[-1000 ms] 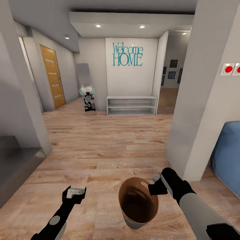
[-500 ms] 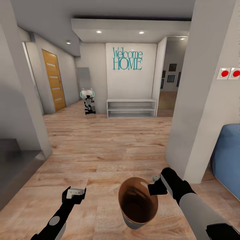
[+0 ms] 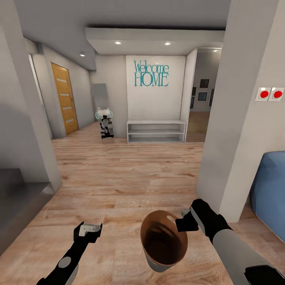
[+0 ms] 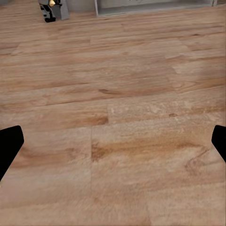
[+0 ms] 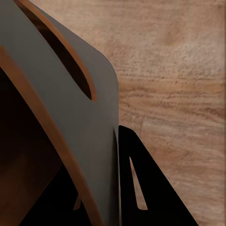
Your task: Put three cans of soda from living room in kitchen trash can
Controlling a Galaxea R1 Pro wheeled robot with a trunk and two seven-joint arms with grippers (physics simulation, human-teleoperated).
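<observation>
Hallway ahead in your head view: wood floor (image 3: 130, 166), a white shelf (image 3: 156, 131) under the teal welcome sign (image 3: 151, 73). Your right gripper (image 3: 183, 221) is clamped on the rim of the bin (image 3: 164, 240), held low in front of you. Your left gripper (image 3: 90, 228) hangs free. Left wrist view: fingertips (image 4: 9, 143) spread wide over bare floor. Right wrist view: your finger (image 5: 150, 188) presses the bin's grey wall.

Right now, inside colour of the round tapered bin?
Brown inside the round tapered bin, clearest in head view.
</observation>
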